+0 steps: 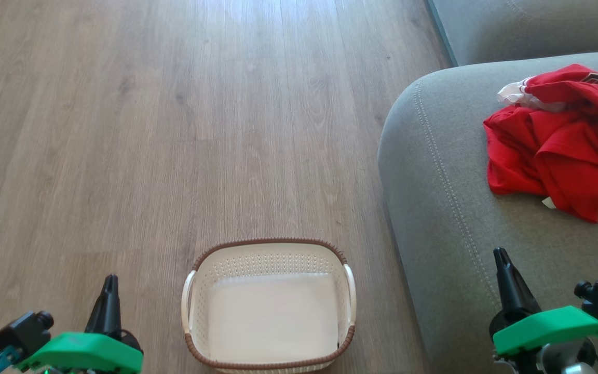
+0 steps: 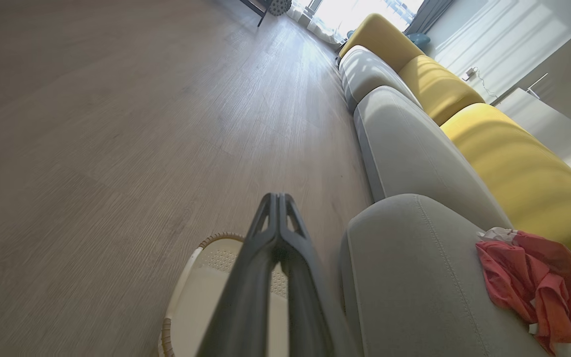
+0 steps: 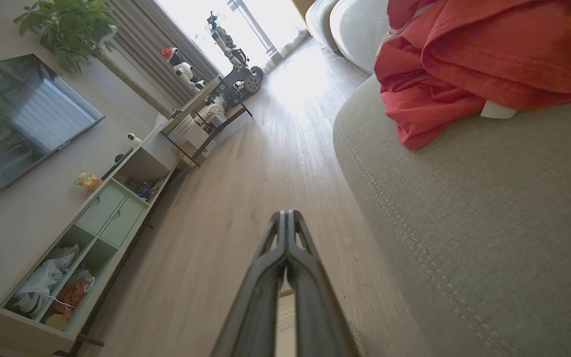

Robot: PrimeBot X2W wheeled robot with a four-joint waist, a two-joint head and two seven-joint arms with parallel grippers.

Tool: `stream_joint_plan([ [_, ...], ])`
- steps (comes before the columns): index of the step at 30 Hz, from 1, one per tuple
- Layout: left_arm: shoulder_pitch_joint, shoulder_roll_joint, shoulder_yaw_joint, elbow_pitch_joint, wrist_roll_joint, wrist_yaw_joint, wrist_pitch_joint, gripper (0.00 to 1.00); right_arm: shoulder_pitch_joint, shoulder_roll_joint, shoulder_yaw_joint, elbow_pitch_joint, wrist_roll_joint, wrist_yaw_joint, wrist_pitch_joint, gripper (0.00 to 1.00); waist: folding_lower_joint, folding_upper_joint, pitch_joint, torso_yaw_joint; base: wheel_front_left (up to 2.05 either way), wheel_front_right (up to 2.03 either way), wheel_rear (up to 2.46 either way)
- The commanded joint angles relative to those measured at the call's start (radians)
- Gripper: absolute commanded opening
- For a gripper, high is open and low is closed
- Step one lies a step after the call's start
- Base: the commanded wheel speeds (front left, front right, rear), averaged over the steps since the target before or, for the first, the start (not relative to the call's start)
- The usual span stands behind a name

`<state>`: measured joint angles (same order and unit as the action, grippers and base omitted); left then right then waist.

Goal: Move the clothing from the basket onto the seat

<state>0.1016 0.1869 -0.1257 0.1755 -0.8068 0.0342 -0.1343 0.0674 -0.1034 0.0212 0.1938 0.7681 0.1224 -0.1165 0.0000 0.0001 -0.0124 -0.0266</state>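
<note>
clothing (image 1: 558, 150) heaped on seat (image 1: 444, 208) | basket (image 1: 270, 306) bare | I judge it light, limp; pinch a raised fold | left end effector (image 1: 109, 283), right end effector (image 1: 500, 257) both pressed together, holding nothing

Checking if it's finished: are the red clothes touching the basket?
Apart. Head view: the red clothes lie on the sofa cushion, away from the basket.
</note>
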Motion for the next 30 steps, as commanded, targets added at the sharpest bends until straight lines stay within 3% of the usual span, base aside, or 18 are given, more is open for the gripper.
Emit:
stream_joint_plan([
  [1, -0.057, 0.005, 0.031, -0.021, -0.031, -0.011, 0.006, 0.0, -0.059, -0.007, -0.006, -0.028, 0.034, 0.003, 0.006, 0.0, 0.0, -0.0001, 0.0, 0.001, 0.0, 0.0, 0.0],
  [30, -0.109, -0.041, 0.098, 0.01, -0.299, -0.064, 0.086, 0.0, -0.098, 0.008, -0.042, -0.001, 0.317, 0.005, 0.076, 0.0, 0.0, -0.0001, 0.006, 0.01, 0.0, 0.0, 0.0],
])
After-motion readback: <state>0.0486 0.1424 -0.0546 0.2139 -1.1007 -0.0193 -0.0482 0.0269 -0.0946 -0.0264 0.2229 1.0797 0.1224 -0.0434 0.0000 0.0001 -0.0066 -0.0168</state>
